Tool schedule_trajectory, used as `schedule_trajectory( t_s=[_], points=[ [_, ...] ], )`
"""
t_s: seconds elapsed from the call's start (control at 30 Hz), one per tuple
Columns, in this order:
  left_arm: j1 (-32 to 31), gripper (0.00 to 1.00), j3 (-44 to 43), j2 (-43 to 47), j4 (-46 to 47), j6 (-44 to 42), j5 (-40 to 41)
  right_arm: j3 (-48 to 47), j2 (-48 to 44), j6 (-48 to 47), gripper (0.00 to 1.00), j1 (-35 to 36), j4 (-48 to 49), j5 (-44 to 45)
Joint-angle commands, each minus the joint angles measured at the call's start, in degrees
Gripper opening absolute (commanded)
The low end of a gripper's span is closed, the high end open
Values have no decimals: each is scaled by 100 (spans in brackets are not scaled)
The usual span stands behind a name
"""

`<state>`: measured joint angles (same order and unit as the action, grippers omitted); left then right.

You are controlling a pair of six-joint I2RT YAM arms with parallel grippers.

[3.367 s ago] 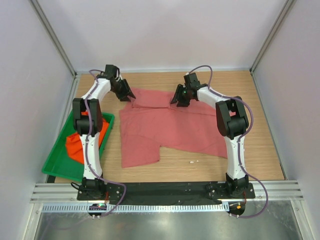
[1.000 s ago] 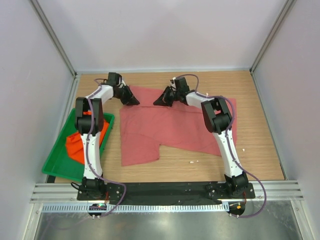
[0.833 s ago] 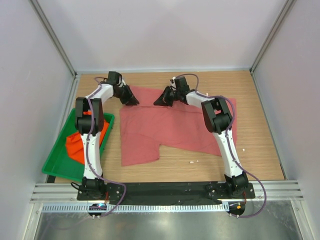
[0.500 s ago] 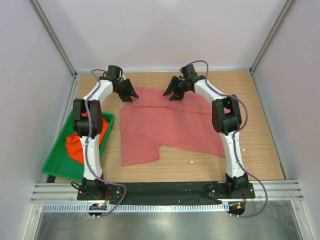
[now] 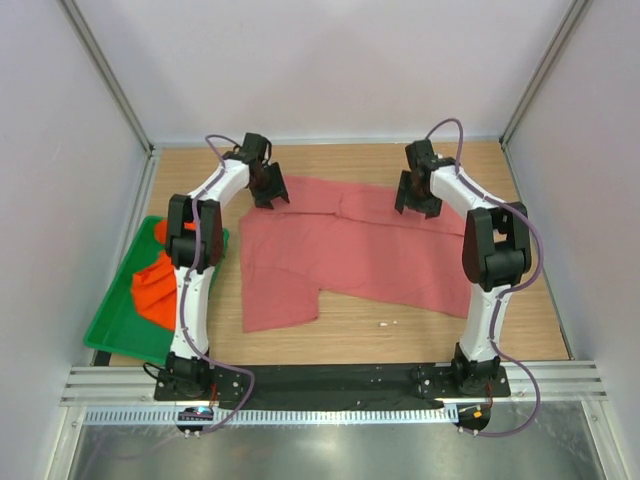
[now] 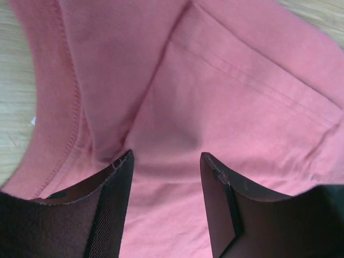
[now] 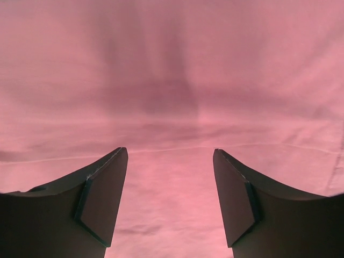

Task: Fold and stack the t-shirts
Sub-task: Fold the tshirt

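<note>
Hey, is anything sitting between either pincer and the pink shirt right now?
Nothing visible does. The left pincer and the right pincer are both open, and each wrist view shows only bare cloth of the pink shirt ahead of it. The orange shirt lies aside in the green tray.

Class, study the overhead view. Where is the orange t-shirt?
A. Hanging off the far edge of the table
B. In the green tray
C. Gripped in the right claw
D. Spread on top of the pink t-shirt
B: the orange t-shirt lies bunched inside the green tray, off to the left of the pink t-shirt, and neither claw is near it.
</note>
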<state>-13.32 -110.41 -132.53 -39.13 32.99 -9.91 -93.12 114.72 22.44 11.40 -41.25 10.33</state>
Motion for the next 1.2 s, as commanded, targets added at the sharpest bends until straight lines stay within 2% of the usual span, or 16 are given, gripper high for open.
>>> schedule_trajectory(
  t_s=[0.0, 0.1, 0.3, 0.47, 0.67, 0.87, 0.97, 1.07, 1.17],
  points=[
    [84, 55, -437, -334, -226, 93, 446, 504, -301, -406, 71, -243, 363, 769],
    [119, 57, -788, -598, -489, 93, 595, 708, -301, -539, 72, -453, 627, 840],
    [225, 57, -1017, -888, -525, 216, 385, 533, -108, -319, 72, -858, 707, 725],
    [234, 57, -1114, -1046, -525, 321, 245, 418, 68, -266, 72, -902, 724, 733],
    [321, 57, -1246, -1257, -350, 637, -28, 128, 709, -424, 72, -938, 908, 795],
    [374, 58, -1571, -1495, -165, 1033, -266, -733, 1570, -819, 71, -955, 944, 760],
    [365, 58, -1571, -1530, -50, 1095, -371, -1321, 1965, -1127, 71, -964, 979, 795],
    [330, 58, -1527, -1478, -15, 1122, -398, -2294, 2387, -1460, 71, -973, 812, 743],
    [234, 59, -1449, -1294, 2, 956, -275, -2806, 2503, -1567, 71, -982, 645, 778]
  ],
)
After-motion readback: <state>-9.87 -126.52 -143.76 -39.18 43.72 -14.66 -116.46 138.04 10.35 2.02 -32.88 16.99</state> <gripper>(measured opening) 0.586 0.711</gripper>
